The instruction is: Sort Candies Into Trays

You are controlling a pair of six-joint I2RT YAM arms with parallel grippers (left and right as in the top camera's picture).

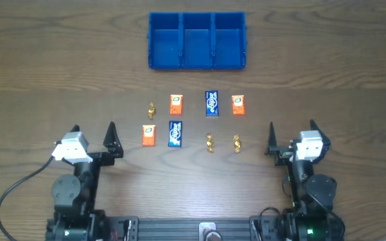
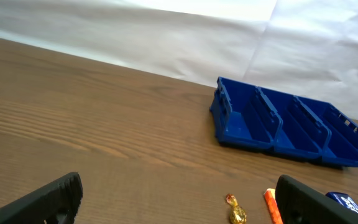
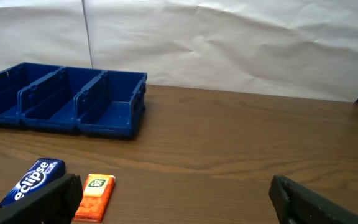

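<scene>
The left gripper (image 1: 94, 128) and right gripper (image 1: 292, 127) are hovering spread open and empty, while orange boxes (image 1: 176, 104), blue packs (image 1: 212, 104) and gold-wrapped candies (image 1: 210, 142) are lying in two rows between them, seemingly awaiting sorting into the empty three-compartment blue tray (image 1: 197, 63) beyond.

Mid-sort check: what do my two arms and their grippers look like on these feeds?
Both arms are black, with rounded joint housings and a pale grey box at each wrist. The left gripper and right gripper each carry two black, tapering fingers. A black cable loops beside the left arm.
</scene>
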